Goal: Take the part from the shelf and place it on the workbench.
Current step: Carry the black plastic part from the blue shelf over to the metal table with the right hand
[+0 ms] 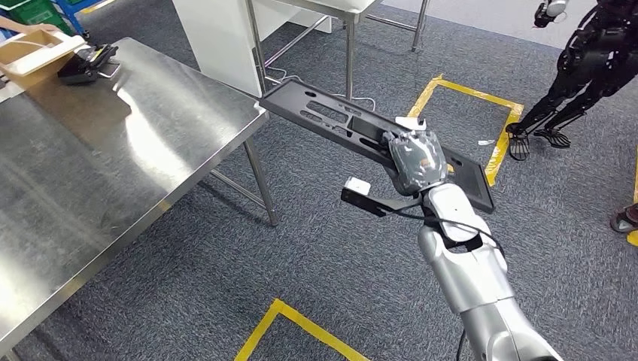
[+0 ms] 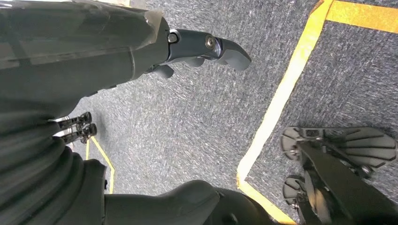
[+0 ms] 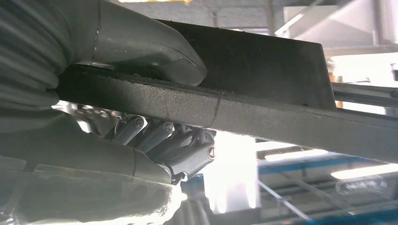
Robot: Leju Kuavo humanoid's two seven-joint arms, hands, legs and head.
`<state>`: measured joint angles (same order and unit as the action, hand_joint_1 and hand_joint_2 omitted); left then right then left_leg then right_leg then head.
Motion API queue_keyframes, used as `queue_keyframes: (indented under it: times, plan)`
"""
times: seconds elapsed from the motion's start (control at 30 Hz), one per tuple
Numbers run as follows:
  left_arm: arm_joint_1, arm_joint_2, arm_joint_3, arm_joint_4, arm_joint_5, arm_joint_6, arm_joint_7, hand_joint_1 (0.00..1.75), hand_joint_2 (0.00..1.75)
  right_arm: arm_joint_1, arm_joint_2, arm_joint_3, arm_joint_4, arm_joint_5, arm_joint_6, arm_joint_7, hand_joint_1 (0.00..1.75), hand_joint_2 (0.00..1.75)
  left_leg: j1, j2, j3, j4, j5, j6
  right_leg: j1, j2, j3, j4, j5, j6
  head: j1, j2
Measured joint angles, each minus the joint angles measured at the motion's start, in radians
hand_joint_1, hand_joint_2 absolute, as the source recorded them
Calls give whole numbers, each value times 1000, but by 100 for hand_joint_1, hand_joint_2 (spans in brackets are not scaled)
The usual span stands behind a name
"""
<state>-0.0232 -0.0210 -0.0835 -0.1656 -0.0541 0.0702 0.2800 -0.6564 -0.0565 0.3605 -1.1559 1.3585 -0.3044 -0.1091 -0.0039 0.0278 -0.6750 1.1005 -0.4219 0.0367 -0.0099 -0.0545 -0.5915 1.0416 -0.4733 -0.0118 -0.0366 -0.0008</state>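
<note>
The part (image 1: 323,113) is a long flat black plastic panel with slots. My right hand (image 1: 414,158) grips it near its middle and holds it level above the carpet. Its far end reaches the right corner of the steel workbench (image 1: 113,165). In the right wrist view the thumb (image 3: 150,42) presses one face of the part (image 3: 263,112) and the dark fingers (image 3: 159,140) curl under the other. My left hand (image 2: 117,51) hangs over the floor with its fingers apart and nothing in it.
A black device (image 1: 86,64) and a cardboard box (image 1: 34,49) sit at the workbench's far end. A white cabinet (image 1: 218,37) stands behind. Yellow tape (image 1: 481,98) marks the carpet. Another dark robot (image 1: 594,60) stands at the back right, and a person's foot (image 1: 624,218) is at the right edge.
</note>
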Motion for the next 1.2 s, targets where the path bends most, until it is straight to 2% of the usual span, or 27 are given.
queue_keyframes:
  times: [0.17,0.27,0.3,0.33,0.37,0.4,0.43,0.47,0.5,0.53,0.6,0.63,0.7,0.77,0.8,0.83,0.87,0.9,0.93,1.0,1.03,1.07,1.13,1.2]
  plan:
    - [0,0,0,0,0,0,0,0,175,-1,0,0,1,0,0,0,175,175,-1,3,2,-5,2,1,0,0,0,0,0,0,0,0]
    - [-5,6,0,0,-9,-5,-1,0,175,-35,2,-2,29,-13,7,-15,175,175,-16,32,21,-46,1,13,5,-17,3,-2,-4,6,1,0]
    - [-8,9,-1,0,-17,-9,-2,0,175,-53,6,-2,47,-19,13,-22,175,175,-17,33,31,-67,2,18,9,-25,4,-3,-8,11,2,0]
    - [-12,13,-1,0,-27,-13,-2,0,175,-72,8,-2,65,-24,22,-29,175,175,-17,20,39,-81,4,23,10,-15,-6,23,-23,15,3,0]
    - [-14,14,-2,0,-34,-18,-2,0,175,-80,10,0,79,-25,30,-28,175,175,-12,-7,46,-90,8,26,8,3,-44,98,-50,18,4,0]
    - [-17,16,-3,0,-41,-22,-2,0,175,-86,10,3,92,-24,37,-27,175,175,-6,-39,54,-97,13,28,4,25,-74,147,-61,27,5,0]
    - [-19,16,-4,0,-46,-24,-2,0,175,-89,9,6,102,-22,42,-25,175,175,-3,-70,54,-91,9,23,-6,59,-86,150,-51,39,6,0]
    - [-20,17,-5,0,-48,-25,-2,0,175,-89,8,8,110,-20,44,-23,175,175,-2,-97,50,-82,3,15,-12,75,-85,125,-28,50,7,0]
    - [-19,17,-5,0,-50,-26,-2,0,175,-91,10,10,114,-18,45,-23,175,175,0,-114,45,-74,-2,6,-16,86,-56,53,7,56,8,0]
    - [-18,18,-6,0,-51,-26,-2,0,175,-93,13,11,117,-16,48,-23,175,175,1,-125,40,-68,-5,-2,-17,96,-37,7,26,55,8,0]
    - [-14,20,-6,1,-53,-27,0,0,175,-95,22,15,123,-11,53,-28,175,175,4,-133,35,-68,-5,-9,-15,84,-36,6,29,40,7,0]
    - [-12,20,-7,1,-55,-28,0,0,175,-97,28,17,125,-7,55,-32,175,175,5,-126,31,-62,-10,-13,-17,78,-35,4,29,34,6,0]
    - [-12,21,-8,2,-59,-29,1,0,175,-105,43,28,130,-3,57,-42,175,175,7,-86,4,-3,-43,-24,-20,68,-31,2,28,21,-1,0]
    - [-16,22,-8,2,-62,-31,0,0,175,-112,57,46,135,1,61,-51,175,175,11,-48,-60,120,-98,-36,-16,55,-28,2,25,12,-10,0]
    - [-18,23,-8,2,-62,-32,0,0,175,-115,64,56,138,2,65,-55,175,175,13,-41,-91,175,-115,-39,-14,47,-27,2,23,10,-10,0]
    - [-18,23,-8,2,-63,-33,0,0,175,-116,71,68,140,4,69,-58,175,175,14,-37,-110,203,-116,-40,-12,38,-25,2,21,7,-10,0]
    - [-18,23,-8,2,-64,-33,-1,0,175,-116,79,80,141,5,72,-61,175,175,15,-35,-109,192,-98,-39,-11,30,-23,2,19,5,-10,0]
    - [-18,23,-8,2,-64,-34,-1,0,175,-117,88,91,141,5,74,-63,175,175,14,-30,-85,141,-65,-36,-10,23,-20,2,16,4,-10,0]
    - [-18,24,-8,2,-64,-34,-2,0,175,-119,97,102,141,6,74,-66,175,175,11,-16,-50,70,-29,-29,-8,16,-16,2,14,3,-10,0]
    - [-22,27,-8,2,-64,-34,-3,0,175,-126,110,119,141,5,75,-68,175,175,0,17,9,-41,9,-13,-2,2,-10,1,8,8,-10,0]
    - [-23,28,-8,2,-65,-34,-4,0,175,-130,114,125,140,5,78,-68,175,175,-6,26,19,-63,10,-7,0,-5,-8,0,5,11,-10,0]
    - [-24,28,-8,2,-66,-34,-5,0,175,-132,116,131,139,4,81,-68,175,175,-10,23,20,-66,7,-3,2,-14,-6,-2,3,15,-10,0]
    - [-22,29,-8,2,-68,-32,-7,0,175,-135,122,144,135,3,90,-68,175,175,-7,3,30,-80,12,5,4,-25,1,-3,-3,24,-9,0]
    - [-21,28,-8,2,-70,-30,-9,0,175,-141,128,156,130,2,94,-68,175,175,-1,-13,47,-98,20,13,6,-1,-16,42,-28,26,-6,0]
